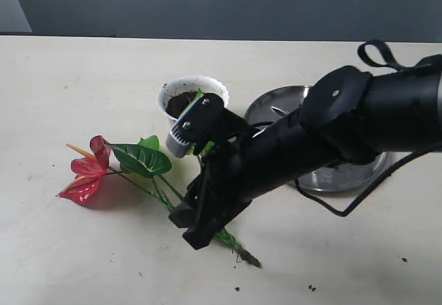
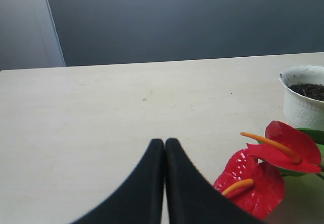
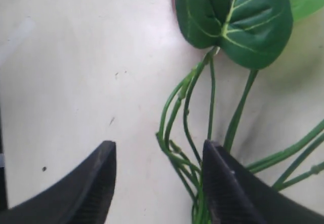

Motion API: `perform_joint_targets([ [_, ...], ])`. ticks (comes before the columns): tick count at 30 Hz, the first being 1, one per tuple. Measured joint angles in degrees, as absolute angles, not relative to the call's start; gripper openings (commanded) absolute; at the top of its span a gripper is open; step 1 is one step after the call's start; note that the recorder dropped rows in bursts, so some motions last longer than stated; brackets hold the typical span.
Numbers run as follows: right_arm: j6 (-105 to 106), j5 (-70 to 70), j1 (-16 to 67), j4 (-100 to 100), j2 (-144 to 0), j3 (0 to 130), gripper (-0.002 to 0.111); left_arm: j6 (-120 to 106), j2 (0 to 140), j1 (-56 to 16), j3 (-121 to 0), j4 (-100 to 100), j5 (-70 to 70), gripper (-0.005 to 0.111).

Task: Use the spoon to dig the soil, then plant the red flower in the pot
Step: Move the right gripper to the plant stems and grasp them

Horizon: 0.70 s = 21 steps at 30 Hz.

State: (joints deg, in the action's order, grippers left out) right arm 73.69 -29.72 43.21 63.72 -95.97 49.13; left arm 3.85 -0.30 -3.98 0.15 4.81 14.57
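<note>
The red flower lies flat on the table, blooms to the left and stems running toward the front right. My right gripper reaches across and stands open over the stems. In the right wrist view the thin green stems run between the fingers of the right gripper, close to one finger. The white pot stands behind, with dark soil inside. My left gripper is shut on nothing, raised beside the red blooms, with the pot farther off. I cannot make out the spoon.
A round steel plate sits right of the pot, largely covered by my right arm. A broad green leaf lies just beyond the open fingers. A few soil crumbs dot the near table.
</note>
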Motion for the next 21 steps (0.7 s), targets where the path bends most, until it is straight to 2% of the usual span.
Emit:
perform_joint_targets([
  [8,75.82,-20.42,49.26,63.53,-99.68,51.06,0.050,3.85,-0.30,-3.98,0.15,4.81,14.57,0.002],
  [21,76.04,-17.09,49.60,63.07,-108.83,56.92,0.050,3.85,-0.30,-3.98,0.15,4.81,14.57,0.002],
])
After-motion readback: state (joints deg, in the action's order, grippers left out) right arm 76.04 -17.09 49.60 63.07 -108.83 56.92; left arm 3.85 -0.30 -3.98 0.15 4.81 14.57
